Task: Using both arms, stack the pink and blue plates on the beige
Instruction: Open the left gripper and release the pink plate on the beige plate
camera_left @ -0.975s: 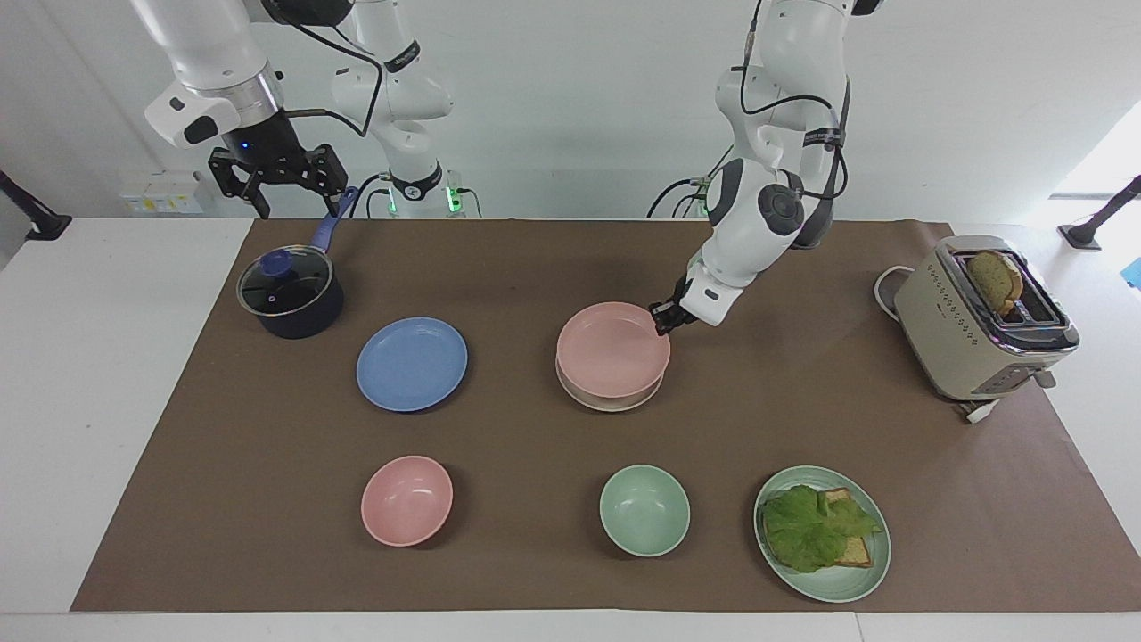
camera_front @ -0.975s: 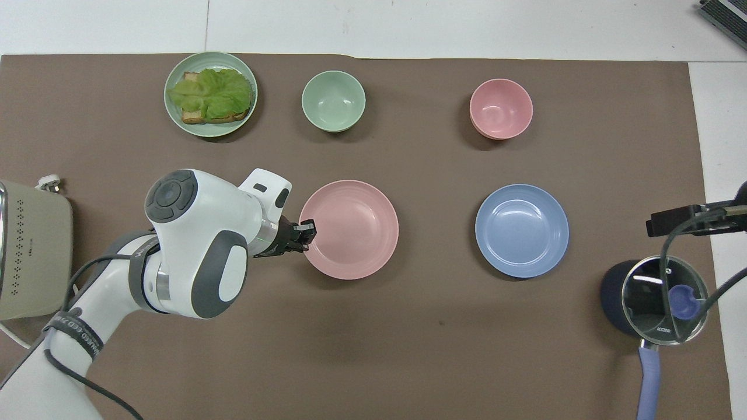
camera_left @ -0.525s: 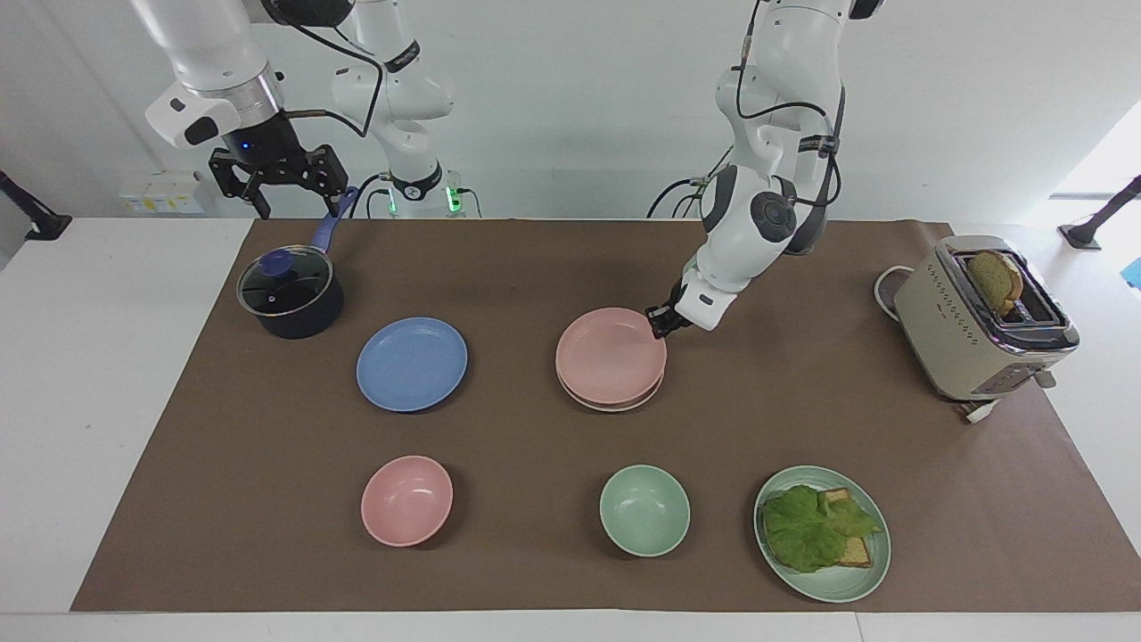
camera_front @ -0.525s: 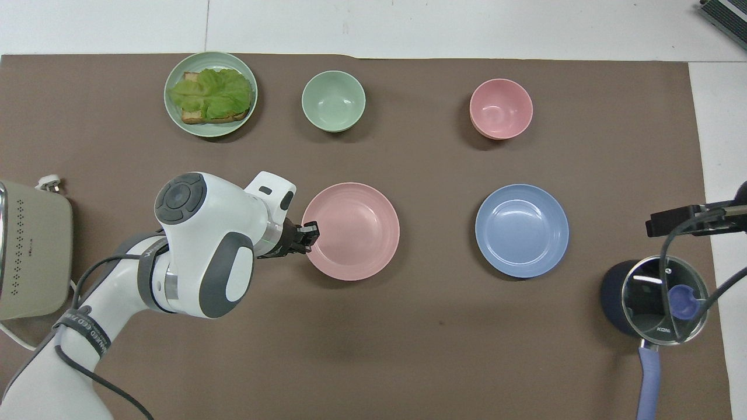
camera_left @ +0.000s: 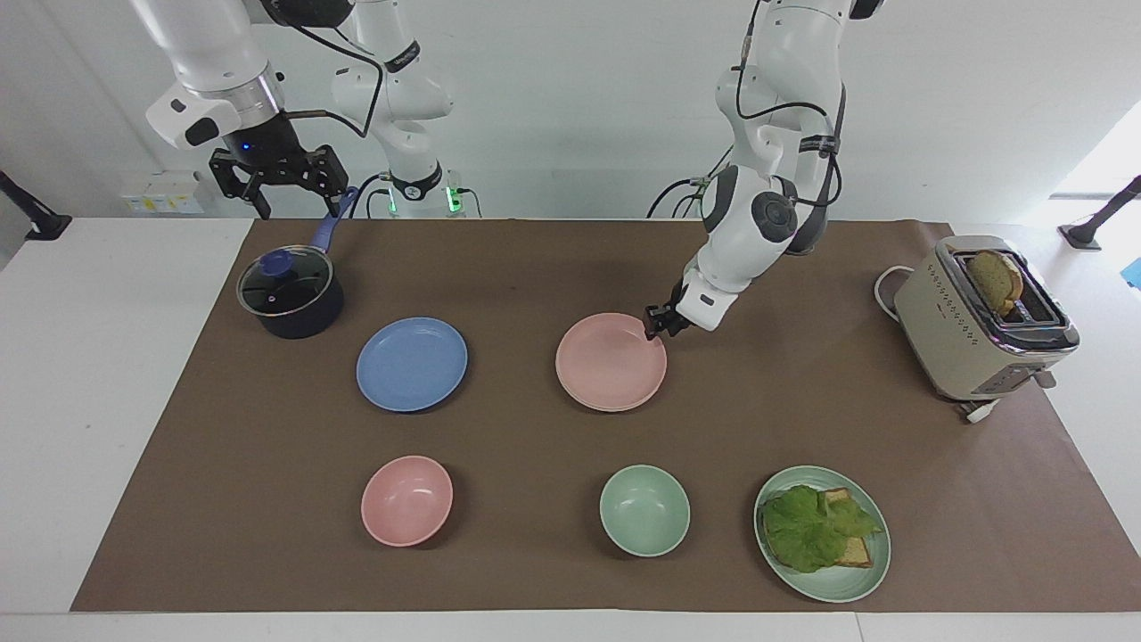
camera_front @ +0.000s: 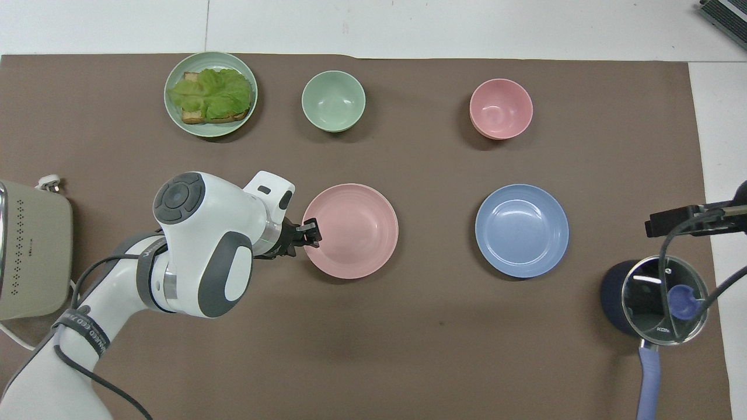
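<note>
Facing view: matte pink plate [camera_left: 611, 362] lies flat, left hand [camera_left: 657, 323] parted at its rim.

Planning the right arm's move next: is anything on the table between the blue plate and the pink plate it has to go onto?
Nothing visible. The round periwinkle blue plate lies beside the round pale pink plate, with only bare brown mat between them. The left gripper sits at the pink plate's other edge; the right gripper hangs over the dark lidded pot.

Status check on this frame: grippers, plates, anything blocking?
Left gripper at pink plate rim, right gripper open above pot. Pink plate flat where the beige sits. Blue plate unstacked, nothing on it.
</note>
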Tool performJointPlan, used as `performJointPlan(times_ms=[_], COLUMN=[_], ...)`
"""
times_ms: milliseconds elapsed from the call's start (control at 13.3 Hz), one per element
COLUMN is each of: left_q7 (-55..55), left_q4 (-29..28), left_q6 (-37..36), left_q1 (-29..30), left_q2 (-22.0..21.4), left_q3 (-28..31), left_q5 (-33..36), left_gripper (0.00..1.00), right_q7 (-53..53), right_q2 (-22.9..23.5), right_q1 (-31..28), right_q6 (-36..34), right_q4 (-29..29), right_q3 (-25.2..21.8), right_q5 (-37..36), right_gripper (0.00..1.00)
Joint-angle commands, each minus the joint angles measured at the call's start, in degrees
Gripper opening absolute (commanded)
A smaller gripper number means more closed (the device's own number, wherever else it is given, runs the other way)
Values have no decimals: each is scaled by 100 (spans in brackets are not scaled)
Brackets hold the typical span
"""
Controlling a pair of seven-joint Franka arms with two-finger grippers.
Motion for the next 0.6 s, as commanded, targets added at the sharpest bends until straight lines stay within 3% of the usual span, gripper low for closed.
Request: performJointPlan(times_ms=[0, 225, 525], left_q7=[83, 485, 1347], left_q4=[184, 789, 1247], left_q6=[-265, -1203, -1776], left_q1=[165, 796, 1632], left_q2=[-166, -210, -474], left_q3=[85, 94, 94], left_q5=[129, 761, 1456], left_gripper=[100, 100, 100], right_q7=[-75, -101, -259], right_q2=[-48, 354, 1067], right_q1=[12, 39, 39], right_q6=[641, 1239, 2327], right_q4=[-545, -801, -1309], right_q3=[10, 27, 28], right_q5=[158, 158, 184], right_gripper=[100, 100, 100])
